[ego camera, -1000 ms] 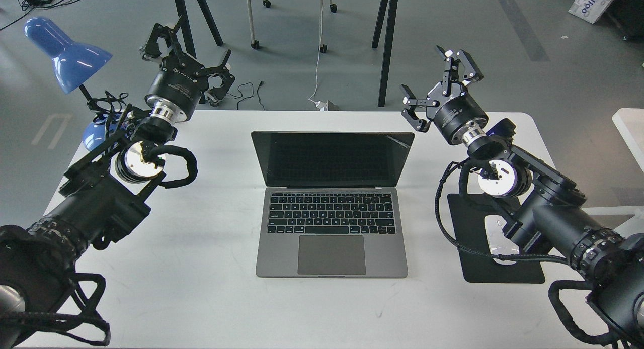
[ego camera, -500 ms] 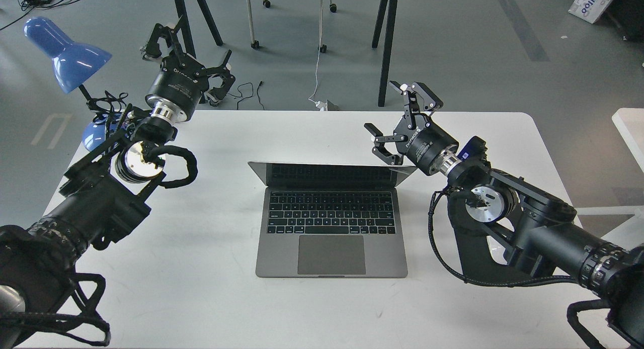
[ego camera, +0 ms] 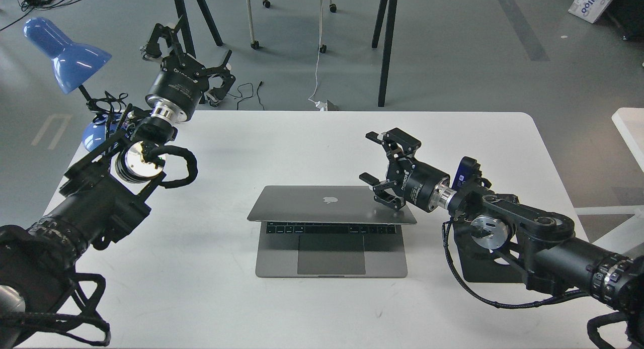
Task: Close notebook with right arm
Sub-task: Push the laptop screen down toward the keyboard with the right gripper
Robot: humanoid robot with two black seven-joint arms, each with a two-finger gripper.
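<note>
notebook (ego camera: pixel 329 208) sits mid-table (ego camera: pixel 201 288), lid tilted low over the keyboard, apple logo up. right gripper (ego camera: pixel 378 163), jaws spread, rests at the lid's right far corner. left gripper (ego camera: pixel 186 52), jaws spread, hangs far left near blue lamp (ego camera: pixel 65 52).

Right tool (ego camera: pixel 383 175) splayed; left tool (ego camera: pixel 186 55) raised, splayed

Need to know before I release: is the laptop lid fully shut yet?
Not fully. The notebook lid is tipped far down, logo up, but a keyboard row and the trackpad still show beneath its front edge. The right pincer is open at its right corner.
</note>
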